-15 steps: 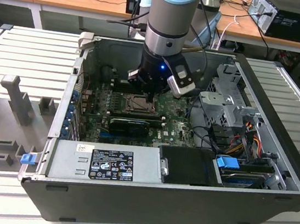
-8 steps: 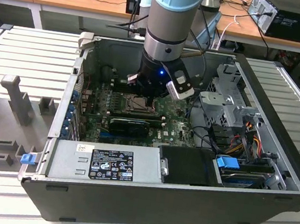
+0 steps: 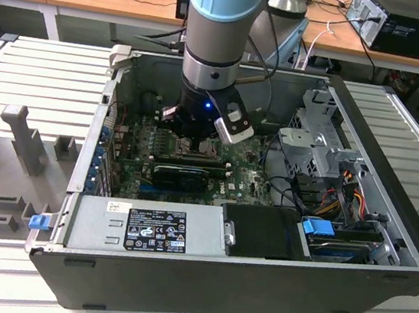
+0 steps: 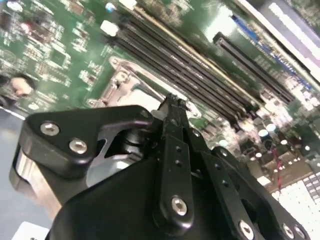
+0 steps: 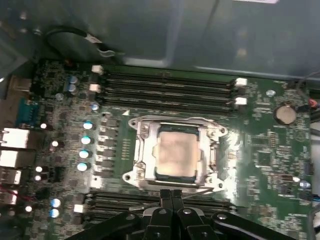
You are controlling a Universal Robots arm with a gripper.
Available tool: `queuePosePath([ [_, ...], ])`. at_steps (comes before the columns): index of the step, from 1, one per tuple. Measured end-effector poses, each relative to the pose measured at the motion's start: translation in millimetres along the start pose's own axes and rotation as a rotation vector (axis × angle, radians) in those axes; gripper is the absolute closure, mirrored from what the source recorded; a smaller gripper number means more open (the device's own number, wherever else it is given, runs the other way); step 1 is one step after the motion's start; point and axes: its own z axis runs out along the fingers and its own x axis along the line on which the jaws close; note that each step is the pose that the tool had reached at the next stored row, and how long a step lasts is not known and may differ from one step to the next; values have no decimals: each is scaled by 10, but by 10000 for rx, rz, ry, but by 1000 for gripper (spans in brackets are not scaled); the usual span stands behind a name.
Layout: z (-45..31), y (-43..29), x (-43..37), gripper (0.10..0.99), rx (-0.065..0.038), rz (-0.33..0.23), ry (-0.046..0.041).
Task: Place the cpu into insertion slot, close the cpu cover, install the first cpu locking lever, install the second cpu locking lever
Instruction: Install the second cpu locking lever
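Observation:
The cpu, a pale silvery square, lies in the insertion slot on the green motherboard. The cpu cover, a silvery frame, lies flat around it with the chip showing through its window. My gripper has its black fingers pressed together at the socket's edge, beside a thin metal lever rod. In the second wrist view the shut fingertips of the gripper sit right over the cover's rim. In the exterior view the gripper reaches down into the open computer case.
Long black memory slots run along both sides of the socket. A black oblong card, the power supply, a metal drive cage and loose cables crowd the case around the arm.

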Motion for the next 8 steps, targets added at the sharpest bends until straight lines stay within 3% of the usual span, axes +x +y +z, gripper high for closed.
queuePosePath([
  [8,162,-22,57,980,-37,-1,1],
])
